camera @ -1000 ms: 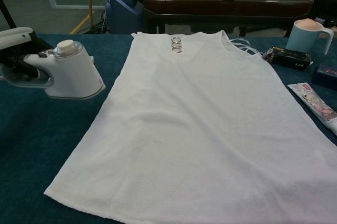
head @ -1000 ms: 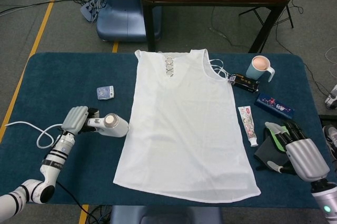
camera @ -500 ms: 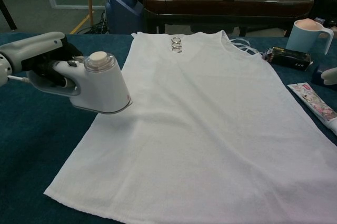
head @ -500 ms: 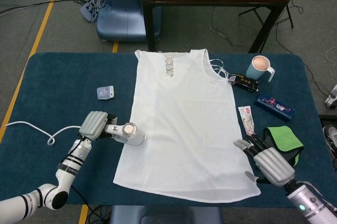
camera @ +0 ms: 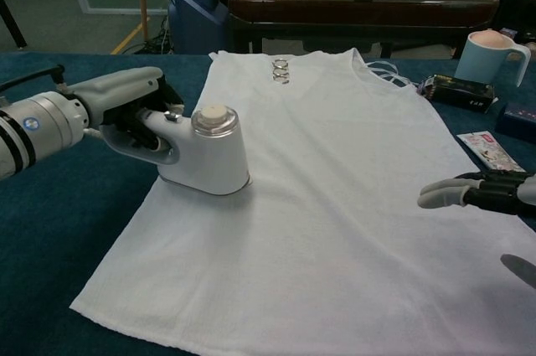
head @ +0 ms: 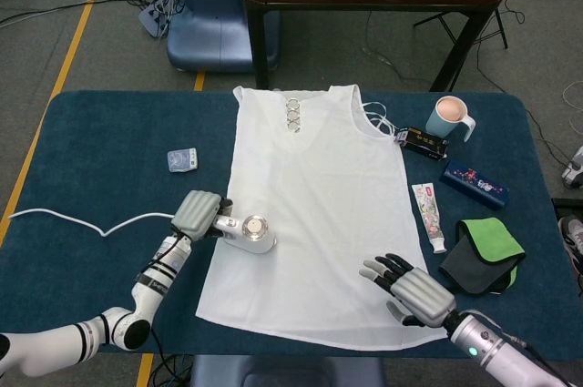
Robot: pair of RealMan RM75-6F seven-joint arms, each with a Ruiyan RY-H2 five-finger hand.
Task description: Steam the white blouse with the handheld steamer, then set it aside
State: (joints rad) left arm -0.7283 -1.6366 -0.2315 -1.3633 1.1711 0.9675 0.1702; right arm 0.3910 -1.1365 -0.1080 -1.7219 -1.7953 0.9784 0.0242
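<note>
You have one white blouse [head: 317,214] lying flat on the dark blue surface [head: 100,141], neckline toward the far edge and hem toward you, with a row of metal rings [head: 292,114] at the collar. One handheld steamer [head: 252,232] sits on the blouse's left edge, its round cap facing up, and its white cord [head: 82,221] trails off to the left across the surface. Your left robot hand [head: 200,214] is wrapped around the steamer's handle, fingers closed on it; the chest view shows the same grip from the side [camera: 134,109]. Your right robot hand [head: 410,289] hovers over the blouse's lower right part, fingers extended and apart, holding nothing; whether it touches the fabric, you cannot tell from either view. To the right of the blouse you have one tube [head: 428,216], one green and grey cloth [head: 483,255], one dark blue box [head: 474,183], one small black box [head: 424,143] and one pale mug [head: 452,116]. To the left, one small packet [head: 182,160] lies well apart from the blouse
</note>
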